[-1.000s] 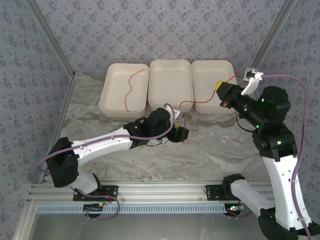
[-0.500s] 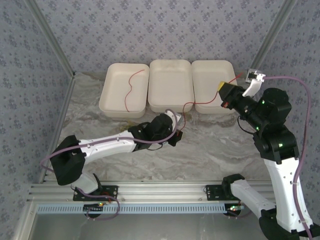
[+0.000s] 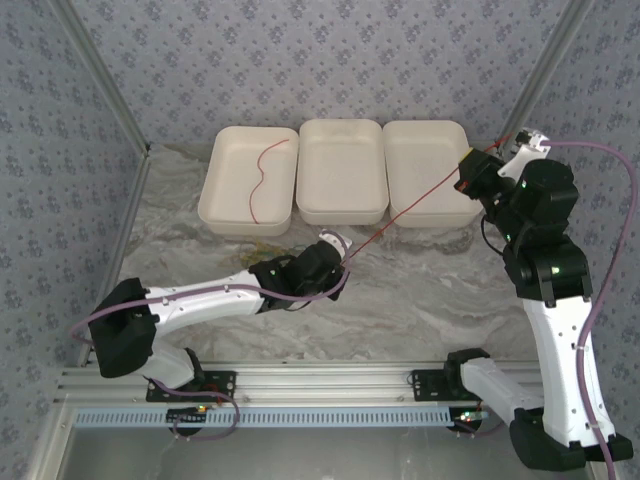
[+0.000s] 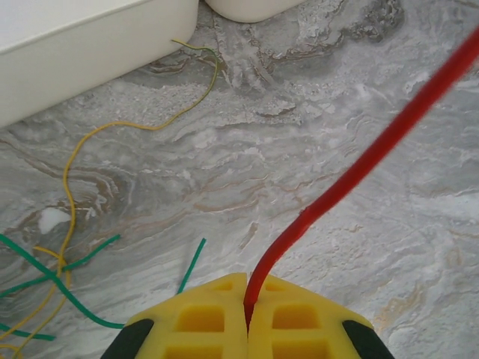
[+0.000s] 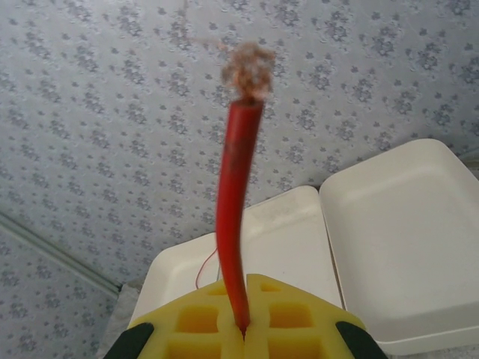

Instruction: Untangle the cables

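red cable (image 3: pixel 415 205) taut between left fingers (image 4: pixel 200 323) and right fingers (image 5: pixel 288 314), both clamped on it

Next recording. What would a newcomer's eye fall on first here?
A red cable stretched in a straight line over the table, from the left gripper near the middle up to the raised right gripper by the right tray; both are shut on it. After that, a second red cable curls in the left tray, and a yellow cable and green cables lie loose beside the left gripper.
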You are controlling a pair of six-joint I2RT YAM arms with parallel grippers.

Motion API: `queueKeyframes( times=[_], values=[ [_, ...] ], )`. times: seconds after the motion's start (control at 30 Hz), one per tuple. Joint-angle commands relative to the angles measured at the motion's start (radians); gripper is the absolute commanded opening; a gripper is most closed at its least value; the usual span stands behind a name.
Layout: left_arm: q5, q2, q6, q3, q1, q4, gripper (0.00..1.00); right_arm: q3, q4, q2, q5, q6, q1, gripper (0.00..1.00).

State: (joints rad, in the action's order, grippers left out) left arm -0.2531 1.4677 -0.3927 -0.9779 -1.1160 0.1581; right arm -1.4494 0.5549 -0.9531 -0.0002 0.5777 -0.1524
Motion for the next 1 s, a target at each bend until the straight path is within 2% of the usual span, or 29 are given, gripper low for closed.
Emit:
queueKeyframes(
  times=[0.0, 0.13, 0.37, 0.4, 0.43, 0.47, 0.53, 0.6, 0.7, 0.83, 0.97],
  values=[
    [-0.120, 0.006, 0.081, 0.016, -0.039, 0.145, 0.00, -0.064, -0.095, -0.014, 0.069, 0.043, 0.030, 0.00],
    [-0.215, 0.038, 0.122, -0.010, -0.083, 0.174, 0.00, -0.046, -0.113, -0.025, 0.043, 0.094, 0.059, 0.00],
    [-0.240, -0.010, 0.121, -0.079, -0.111, 0.180, 0.00, -0.014, -0.094, -0.030, -0.082, 0.060, 0.048, 0.00],
    [-0.246, -0.022, 0.122, -0.096, -0.113, 0.184, 0.06, -0.005, -0.090, -0.029, -0.100, 0.060, 0.042, 0.00],
    [-0.248, -0.035, 0.124, -0.113, -0.114, 0.192, 0.19, 0.002, -0.090, -0.028, -0.122, 0.060, 0.037, 0.00],
    [-0.246, -0.046, 0.128, -0.126, -0.116, 0.199, 0.26, 0.005, -0.090, -0.028, -0.142, 0.026, 0.035, 0.00],
    [-0.243, -0.076, 0.131, -0.150, -0.119, 0.215, 0.48, 0.005, -0.088, -0.030, -0.180, 0.013, 0.026, 0.00],
    [-0.236, -0.110, 0.132, -0.166, -0.123, 0.231, 0.59, -0.003, -0.076, -0.030, -0.199, -0.002, 0.019, 0.00],
    [-0.240, -0.178, 0.132, -0.180, -0.136, 0.244, 0.63, -0.023, -0.047, -0.038, -0.226, -0.038, 0.006, 0.00],
    [-0.171, -0.253, 0.162, -0.206, -0.137, 0.207, 0.67, -0.057, 0.024, -0.046, -0.225, -0.098, -0.033, 0.00],
    [-0.122, -0.224, 0.247, -0.278, -0.137, 0.174, 0.76, -0.063, 0.042, -0.047, -0.246, -0.118, -0.062, 0.00]
  ],
)
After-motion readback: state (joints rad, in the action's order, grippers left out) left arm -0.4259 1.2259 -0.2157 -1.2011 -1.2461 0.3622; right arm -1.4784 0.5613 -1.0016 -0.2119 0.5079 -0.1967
